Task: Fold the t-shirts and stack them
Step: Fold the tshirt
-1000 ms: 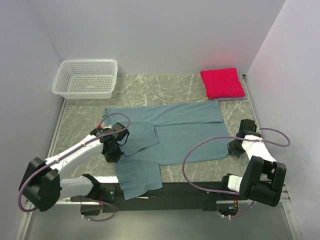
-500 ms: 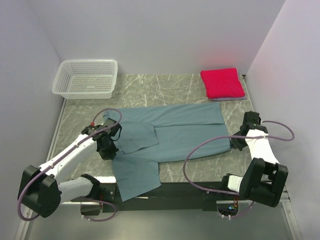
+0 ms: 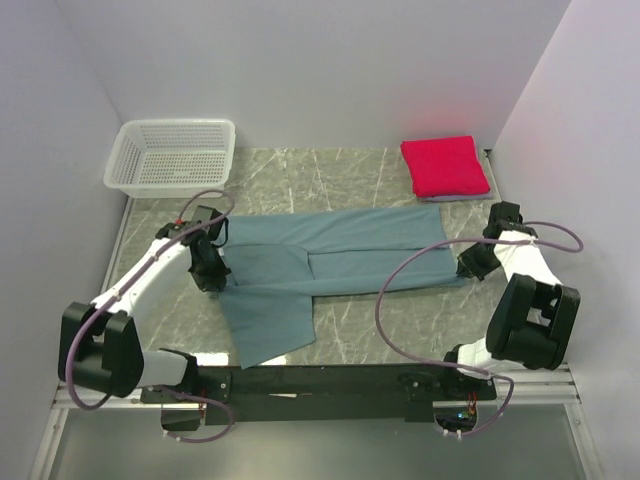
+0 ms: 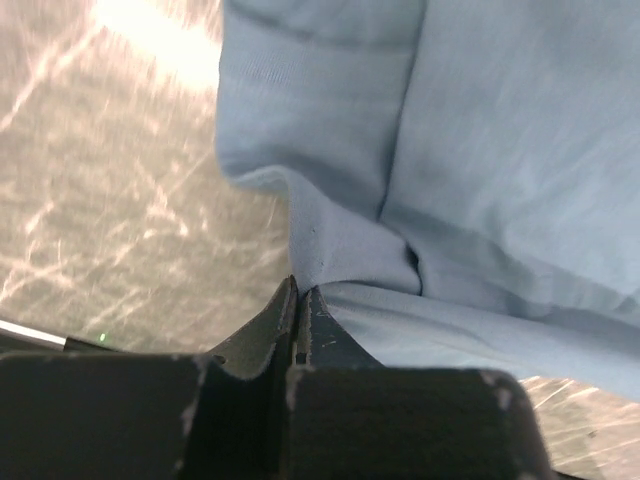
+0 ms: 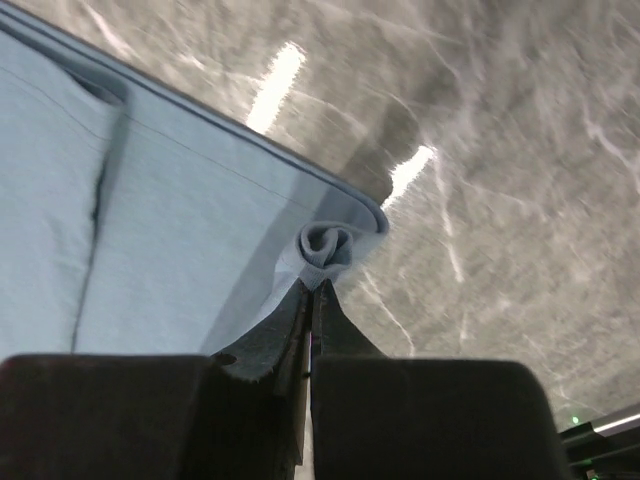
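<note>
Teal-blue t-shirt (image 3: 340,262): laid flat across the middle of the top view, stretched left to right; one sleeve is seen turned in over the body at centre left, and a loose part trails toward the lower left of the frame.
Left gripper (image 3: 210,278): clenched on the left edge of the teal-blue t-shirt; in the left wrist view the cloth is seen pinched at the closed tips (image 4: 297,300).
Right gripper (image 3: 469,265): clenched on the right corner of the same shirt; a small curl of hem is seen bunched at the closed tips (image 5: 313,290).
Crimson-pink t-shirt (image 3: 444,166): already folded into a neat rectangle, placed at the upper right of the marble table (image 3: 300,170).
Lavender t-shirt (image 3: 458,198): only a thin pale edge is seen under the crimson-pink one; it is judged folded, at the bottom of the stack.
Mesh basket (image 3: 165,180): set at upper left, nothing seen inside.
Done: two shirts judged folded and stacked.
Step in hand: the third shirt is judged to be held taut at both ends and folded from its near long edge toward the back.
Left: the trailing part is to be tucked in, the body folded down, and the bundle placed on the stack at upper right.
</note>
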You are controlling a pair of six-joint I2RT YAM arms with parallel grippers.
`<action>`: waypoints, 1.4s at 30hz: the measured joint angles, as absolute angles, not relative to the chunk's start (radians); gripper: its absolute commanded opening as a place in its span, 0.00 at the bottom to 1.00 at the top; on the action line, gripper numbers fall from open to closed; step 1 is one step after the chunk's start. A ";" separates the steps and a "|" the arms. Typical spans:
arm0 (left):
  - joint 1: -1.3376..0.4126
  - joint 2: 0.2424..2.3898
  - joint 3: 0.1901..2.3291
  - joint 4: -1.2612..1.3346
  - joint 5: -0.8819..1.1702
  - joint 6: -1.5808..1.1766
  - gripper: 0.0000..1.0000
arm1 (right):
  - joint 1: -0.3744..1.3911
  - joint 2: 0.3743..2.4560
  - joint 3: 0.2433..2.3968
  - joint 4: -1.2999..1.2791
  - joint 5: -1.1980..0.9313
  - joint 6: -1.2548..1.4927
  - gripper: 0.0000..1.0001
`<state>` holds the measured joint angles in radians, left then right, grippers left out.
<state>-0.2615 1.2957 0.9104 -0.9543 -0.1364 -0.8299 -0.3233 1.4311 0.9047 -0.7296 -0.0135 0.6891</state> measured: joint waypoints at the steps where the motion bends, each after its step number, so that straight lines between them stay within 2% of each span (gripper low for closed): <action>1: -0.252 1.313 0.924 -0.949 -0.134 -0.822 0.02 | -0.323 1.444 0.918 -0.730 -0.017 0.688 0.00; 13: -0.205 1.519 1.052 -0.868 -0.134 -0.748 0.02 | -0.298 1.617 1.056 -0.711 -0.034 0.683 0.00; 17: -0.195 1.573 1.055 -0.844 -0.142 -0.743 0.05 | -0.270 1.666 1.085 -0.688 -0.023 0.683 0.01; 20: -0.192 1.601 1.055 -0.827 -0.148 -0.739 0.10 | -0.258 1.689 1.087 -0.677 -0.012 0.683 0.04; 23: -0.191 1.613 1.055 -0.815 -0.155 -0.731 0.23 | -0.244 1.703 1.088 -0.672 0.009 0.684 0.16; 24: -0.190 1.615 1.055 -0.810 -0.159 -0.724 0.27 | -0.238 1.704 1.088 -0.671 0.016 0.683 0.22; 25: -0.189 1.615 1.055 -0.807 -0.163 -0.720 0.37 | -0.233 1.704 1.088 -0.670 0.023 0.683 0.26; 27: -0.187 1.615 1.055 -0.802 -0.177 -0.714 0.49 | -0.225 1.704 1.088 -0.663 0.041 0.680 0.33; 28: -0.186 1.615 1.055 -0.800 -0.183 -0.716 0.58 | -0.222 1.704 1.088 -0.661 0.048 0.679 0.35; 31: -0.184 1.602 1.055 -0.802 -0.204 -0.714 0.72 | -0.208 1.694 1.088 -0.657 0.083 0.674 0.42; 34: -0.184 1.540 1.054 -0.808 -0.218 -0.717 0.82 | -0.183 1.645 1.086 -0.657 0.107 0.671 0.48; 37: -0.192 1.431 1.033 -0.806 -0.235 -0.723 0.87 | -0.152 1.534 1.058 -0.630 0.111 0.661 0.53; 41: -0.265 1.262 0.929 -0.808 -0.258 -0.754 0.89 | -0.097 1.354 0.979 -0.587 0.111 0.656 0.57; 42: -0.298 1.229 0.899 -0.813 -0.260 -0.769 0.88 | -0.076 1.312 0.957 -0.574 0.112 0.655 0.63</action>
